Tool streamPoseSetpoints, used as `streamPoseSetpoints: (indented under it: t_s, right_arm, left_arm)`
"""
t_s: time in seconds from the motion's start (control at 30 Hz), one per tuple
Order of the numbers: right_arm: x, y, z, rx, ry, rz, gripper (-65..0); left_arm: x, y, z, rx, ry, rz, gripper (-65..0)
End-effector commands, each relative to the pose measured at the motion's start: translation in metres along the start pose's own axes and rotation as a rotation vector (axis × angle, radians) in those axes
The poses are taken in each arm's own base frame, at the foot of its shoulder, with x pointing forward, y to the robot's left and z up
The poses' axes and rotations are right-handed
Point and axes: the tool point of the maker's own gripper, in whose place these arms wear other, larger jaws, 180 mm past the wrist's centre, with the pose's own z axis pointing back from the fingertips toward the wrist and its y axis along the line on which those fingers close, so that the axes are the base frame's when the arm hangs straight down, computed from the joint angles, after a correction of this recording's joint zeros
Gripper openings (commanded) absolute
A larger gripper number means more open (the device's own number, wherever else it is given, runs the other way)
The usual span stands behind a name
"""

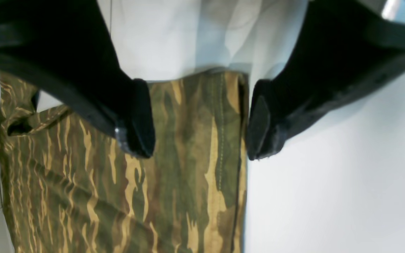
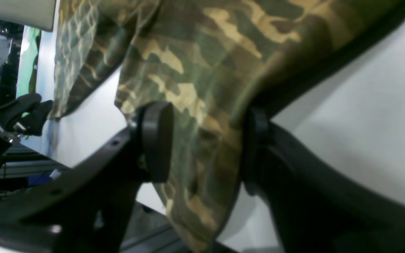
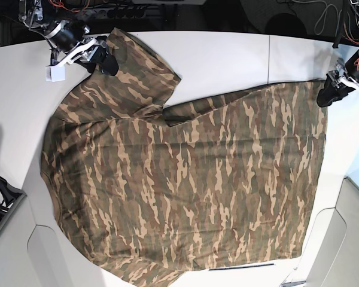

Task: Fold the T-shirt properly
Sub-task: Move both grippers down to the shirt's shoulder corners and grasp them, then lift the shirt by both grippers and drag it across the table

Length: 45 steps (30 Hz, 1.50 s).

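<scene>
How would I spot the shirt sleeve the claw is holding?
Find the white table with the big camouflage T-shirt spread over it. Go to the far corner, where one sleeve sticks out toward the right claw. It is the part between that claw's black fingers; the rest lies flat.

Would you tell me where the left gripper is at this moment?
In the base view, the left gripper sits at the upper right, at the T-shirt's hem corner on the white table.

A white table [image 3: 227, 54] under even light; beyond it, perhaps dark floor.
</scene>
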Motion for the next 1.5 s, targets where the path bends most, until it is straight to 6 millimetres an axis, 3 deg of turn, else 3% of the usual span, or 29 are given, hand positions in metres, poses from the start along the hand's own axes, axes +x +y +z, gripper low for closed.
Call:
streamPoseSetpoints:
  t_s: [0.0,0.1,0.27,0.43,0.73,1.2,1.33,1.47]
  right_arm:
    - [-0.009,-0.003,0.001,-0.02,0.042,0.004,-36.6]
    - [-0.009,-0.003,0.001,-0.02,0.042,0.004,-47.5]
    - [-0.01,0.004,0.001,0.019,0.044,0.04,-65.0]
    - [-0.008,0.006,0.002,0.03,0.04,0.051,-65.0]
    - [-0.013,0.015,0.013,0.059,0.124,0.09,-65.0]
    - [0.066,0.007,0.08,0.059,-0.107,0.066,-65.0]
    - [0.086,0.012,0.09,0.057,-0.174,0.105,-65.0]
    - [0.112,0.018,0.085,0.058,-0.225,0.164,-65.0]
  left_arm:
    - [-0.022,0.009,0.004,0.042,0.115,-0.014,-31.1]
    - [-0.024,0.007,0.005,0.028,0.127,-0.002,-48.2]
    - [-0.023,0.004,0.005,0.015,0.12,0.009,-65.0]
    - [-0.019,0.004,0.005,0.013,0.116,0.006,-65.0]
    - [0.01,-0.008,0.016,-0.002,0.121,-0.102,-65.0]
    - [0.053,-0.037,0.026,-0.032,0.058,-0.264,-65.0]
    - [0.078,-0.049,0.03,-0.036,-0.037,-0.316,-65.0]
    - [0.092,-0.047,0.03,-0.007,-0.106,-0.355,-65.0]
